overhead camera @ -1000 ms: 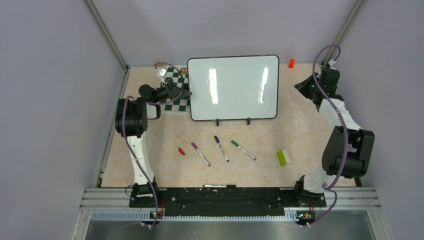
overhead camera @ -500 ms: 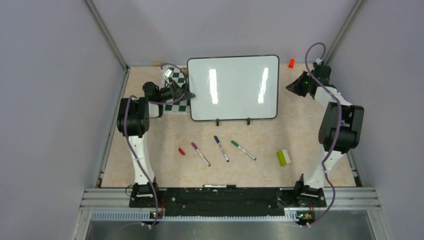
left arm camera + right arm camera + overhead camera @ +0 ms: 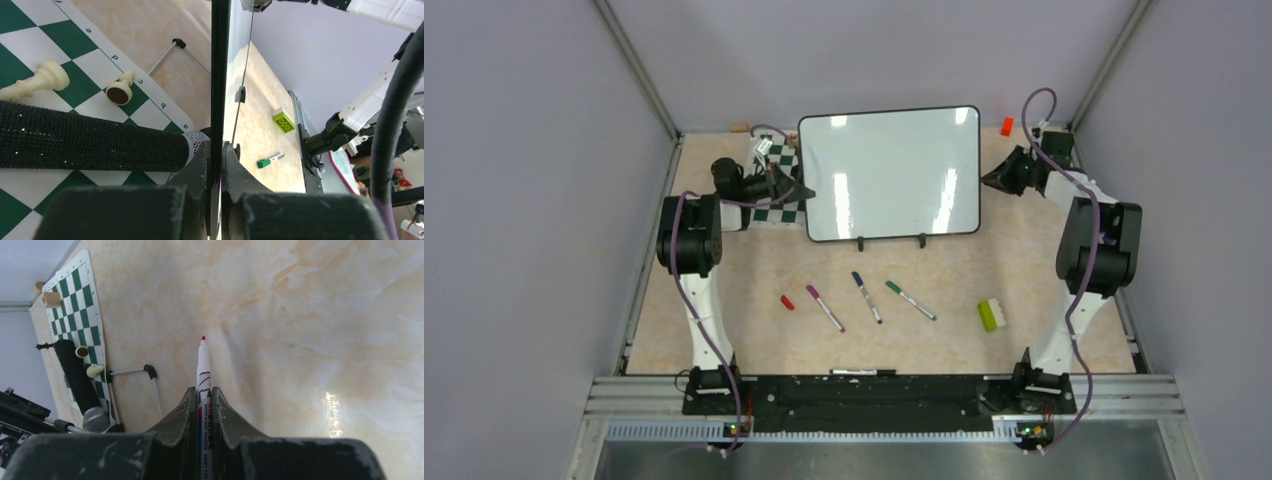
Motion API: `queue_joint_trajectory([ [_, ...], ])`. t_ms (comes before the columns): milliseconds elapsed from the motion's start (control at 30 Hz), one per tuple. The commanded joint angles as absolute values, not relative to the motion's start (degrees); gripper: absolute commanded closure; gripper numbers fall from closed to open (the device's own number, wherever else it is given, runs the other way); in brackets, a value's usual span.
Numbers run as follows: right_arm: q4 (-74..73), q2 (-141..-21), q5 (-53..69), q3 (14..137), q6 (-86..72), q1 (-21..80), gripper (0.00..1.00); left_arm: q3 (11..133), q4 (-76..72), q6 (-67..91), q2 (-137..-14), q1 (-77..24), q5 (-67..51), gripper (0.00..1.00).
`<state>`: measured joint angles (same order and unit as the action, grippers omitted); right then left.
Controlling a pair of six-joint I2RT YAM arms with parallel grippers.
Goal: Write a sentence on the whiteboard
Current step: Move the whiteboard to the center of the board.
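Top external view: the blank whiteboard (image 3: 889,175), probably light, stiff and tippy on small feet (image 3: 860,243), stands at the table's (image 3: 724,290) far edge, the left gripper (image 3: 802,190) clamped on its left frame, a sound hold, while the right gripper (image 3: 987,182) pinches a red marker (image 3: 202,365).

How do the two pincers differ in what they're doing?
The left pincer is clamped on the whiteboard's left edge; the right pincer grips a red marker, tip pointing out. The left one sits over the chess mat, the right one beside the board's right edge. Both are shut on something.
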<state>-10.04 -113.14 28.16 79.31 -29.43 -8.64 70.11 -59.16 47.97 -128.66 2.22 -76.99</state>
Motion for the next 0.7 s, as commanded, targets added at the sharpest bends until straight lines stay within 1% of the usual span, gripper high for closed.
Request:
queue_joint_trajectory([
  [0, -8.6, -113.18, 32.67, 80.89, -27.86, -7.51, 1.0, 70.43, -53.89, 42.72, -126.85, 1.31, -76.46, 1.0],
  [167, -6.48, -110.23, 34.83, 76.42, -28.23, -6.86, 1.0, 68.45, -53.55, 41.56, -125.32, 0.68, -77.12, 1.0],
  [400, -4.18, -106.61, 36.89, 71.64, -29.3, -6.87, 1.0, 64.94, -60.85, 46.97, -124.32, 0.29, -77.98, 1.0],
  [667, -2.4, -103.16, 38.97, 67.96, -30.22, -6.88, 1.0, 61.09, -63.06, 47.84, -122.31, 0.31, -79.1, 1.0],
])
